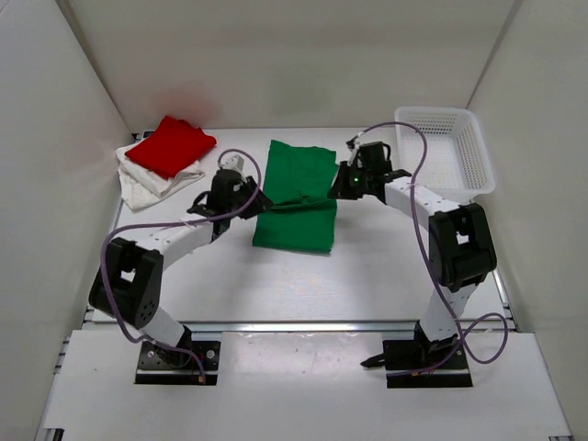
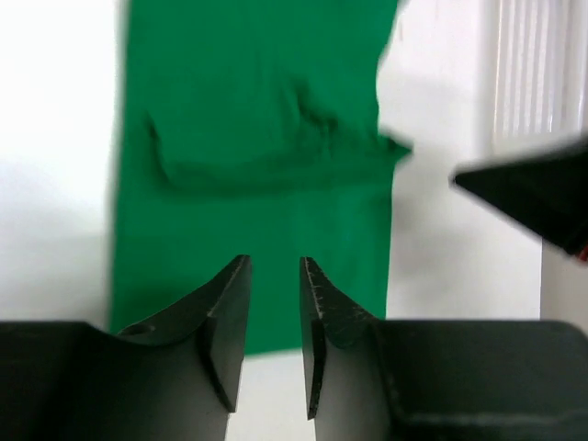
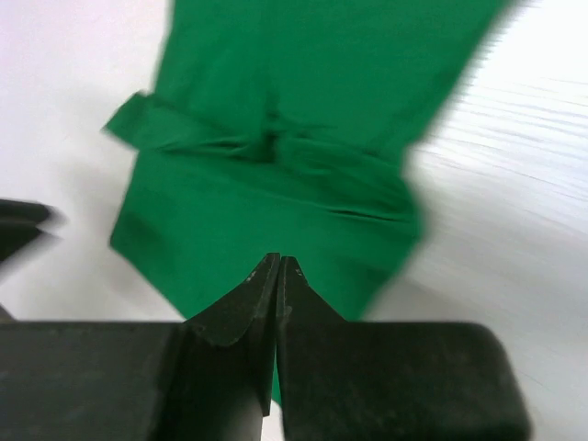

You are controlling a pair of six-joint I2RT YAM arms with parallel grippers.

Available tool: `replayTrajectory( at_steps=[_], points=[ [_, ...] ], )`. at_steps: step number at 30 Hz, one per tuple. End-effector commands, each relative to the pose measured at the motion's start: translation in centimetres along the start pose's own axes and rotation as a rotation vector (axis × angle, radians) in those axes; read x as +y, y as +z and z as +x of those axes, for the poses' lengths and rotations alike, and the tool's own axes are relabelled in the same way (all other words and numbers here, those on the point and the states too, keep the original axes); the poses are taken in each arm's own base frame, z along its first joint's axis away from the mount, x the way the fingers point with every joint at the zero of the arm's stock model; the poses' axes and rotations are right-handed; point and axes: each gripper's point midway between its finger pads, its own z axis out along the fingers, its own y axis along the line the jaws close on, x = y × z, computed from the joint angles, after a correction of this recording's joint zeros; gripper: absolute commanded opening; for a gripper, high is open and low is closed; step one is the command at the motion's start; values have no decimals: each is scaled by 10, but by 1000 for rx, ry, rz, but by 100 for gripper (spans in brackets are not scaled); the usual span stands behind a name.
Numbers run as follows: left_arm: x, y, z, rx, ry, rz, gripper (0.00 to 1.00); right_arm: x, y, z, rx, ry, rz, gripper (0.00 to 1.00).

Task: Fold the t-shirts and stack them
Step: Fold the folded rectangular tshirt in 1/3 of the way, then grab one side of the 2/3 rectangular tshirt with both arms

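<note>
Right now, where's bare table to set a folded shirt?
Widest: near strip of table this side of the green shirt. Only a thin strip behind it. Crowded: left gripper and right gripper flank that shirt; red shirt on white shirt and basket fill the far corners.

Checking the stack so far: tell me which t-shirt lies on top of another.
The red t-shirt, far left: it rests on the crumpled off-white t-shirt. The green t-shirt lies apart, by itself, in the middle.

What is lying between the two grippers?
The green t-shirt lies between the left gripper and the right gripper, clearest in the top external view.
</note>
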Motion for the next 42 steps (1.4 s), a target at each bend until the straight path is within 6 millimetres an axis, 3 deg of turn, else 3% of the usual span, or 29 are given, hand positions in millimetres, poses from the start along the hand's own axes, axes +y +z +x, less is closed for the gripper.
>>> replayTrajectory(
  at_steps=[1,3,4,9,13,14,16,19,22,23,24,25,27,28,30,31,33,34,39,42],
  points=[
    [4,6,47,87,-30,21,38,35,19,17,48,-117,-46,0],
    [18,11,60,139,-60,14,35,49,32,26,95,-146,-63,0],
    [26,13,65,153,-69,-4,36,52,44,42,144,-158,-65,0],
    [42,12,81,174,-74,-37,35,65,77,44,192,-196,-94,0],
    [52,7,107,223,-97,-53,34,51,102,14,181,-172,-66,0],
    [55,3,113,231,-108,-52,34,43,108,17,197,-159,-53,0],
    [61,-3,127,256,-129,-66,34,40,112,-3,166,-148,-61,0],
    [53,-15,134,266,-144,-30,34,40,103,-12,176,-153,-57,1],
    [40,-31,126,251,-137,6,38,56,69,-13,147,-190,-73,0],
    [28,-35,108,199,-119,43,38,60,52,-4,145,-188,-70,0],
    [28,-43,100,172,-110,45,39,76,28,-20,69,-195,-97,0],
    [26,-48,90,144,-108,48,40,68,27,2,86,-159,-108,0],
    [28,-58,84,122,-95,52,41,64,0,37,90,-109,-136,0],
    [31,-62,79,106,-101,43,41,65,-3,41,74,-114,-159,0],
    [44,-67,88,118,-78,16,44,50,-15,78,106,-67,-158,0],
    [48,-69,90,120,-77,8,45,47,-17,75,81,-51,-177,0],
    [65,-70,105,153,-78,-22,45,28,-21,104,117,27,-173,0],
    [71,-70,110,161,-91,-36,46,28,-23,98,83,43,-192,0],
    [74,-62,118,186,-93,-49,48,0,-17,142,156,93,-140,0],
    [75,-52,121,202,-97,-57,51,-3,-19,147,163,123,-162,0]
  ],
)
